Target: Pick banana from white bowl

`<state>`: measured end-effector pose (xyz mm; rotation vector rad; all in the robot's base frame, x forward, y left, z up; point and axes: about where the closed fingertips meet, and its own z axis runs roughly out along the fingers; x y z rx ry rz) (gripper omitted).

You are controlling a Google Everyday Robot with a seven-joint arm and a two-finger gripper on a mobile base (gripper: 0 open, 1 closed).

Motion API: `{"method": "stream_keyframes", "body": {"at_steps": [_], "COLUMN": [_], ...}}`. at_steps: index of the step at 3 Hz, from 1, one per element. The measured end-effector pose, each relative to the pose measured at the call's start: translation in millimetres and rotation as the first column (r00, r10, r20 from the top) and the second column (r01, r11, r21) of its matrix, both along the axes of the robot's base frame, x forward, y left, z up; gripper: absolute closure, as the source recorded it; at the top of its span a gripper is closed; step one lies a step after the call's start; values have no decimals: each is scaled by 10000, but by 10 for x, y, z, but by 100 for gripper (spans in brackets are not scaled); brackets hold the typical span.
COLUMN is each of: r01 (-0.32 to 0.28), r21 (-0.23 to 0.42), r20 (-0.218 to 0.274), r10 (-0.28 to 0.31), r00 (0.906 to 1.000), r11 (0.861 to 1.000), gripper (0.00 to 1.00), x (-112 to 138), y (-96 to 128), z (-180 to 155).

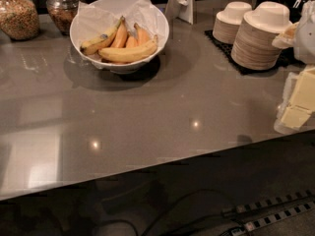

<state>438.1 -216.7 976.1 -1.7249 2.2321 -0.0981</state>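
The banana (pixel 129 53), large, plain bright yellow and gently curved, lies across the front of the white bowl (pixel 83 14), which is lined with crumpled white paper and stands at the back left of the grey counter. Behind the banana in the bowl lie a spotted banana with a blue sticker (pixel 101 41) and shorter orange-toned bananas (pixel 123 36). My gripper (pixel 298 104) shows as cream-coloured parts at the right edge of the camera view, far to the right of the bowl and nearer the counter's front edge. It holds nothing that I can see.
Two glass jars (pixel 17 14) (pixel 63 6) stand at the back left. Two stacks of beige paper bowls (pixel 263 33) (pixel 234 21) sit on a black mat at the back right. A white stand (pixel 182 1) is behind the bowl. Cables and power strips (pixel 266 215) lie on the floor.
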Motion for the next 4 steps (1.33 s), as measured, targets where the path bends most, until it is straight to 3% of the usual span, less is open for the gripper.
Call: {"method": "stream_keyframes", "body": {"at_steps": [1, 2, 3, 4], "r01": [0, -124, -567, -1549], "r21": [0, 600, 1963, 3173], "r20": [0, 441, 1379, 2430], "r10": [0, 98, 297, 777], "r00": [10000, 9990, 9900, 9669], "r11": [10000, 9981, 9789, 9356], "gripper": [0, 0, 0, 0], "x": [0, 120, 483, 988], "y": [0, 113, 404, 844], "z": [0, -21, -49, 37]}}
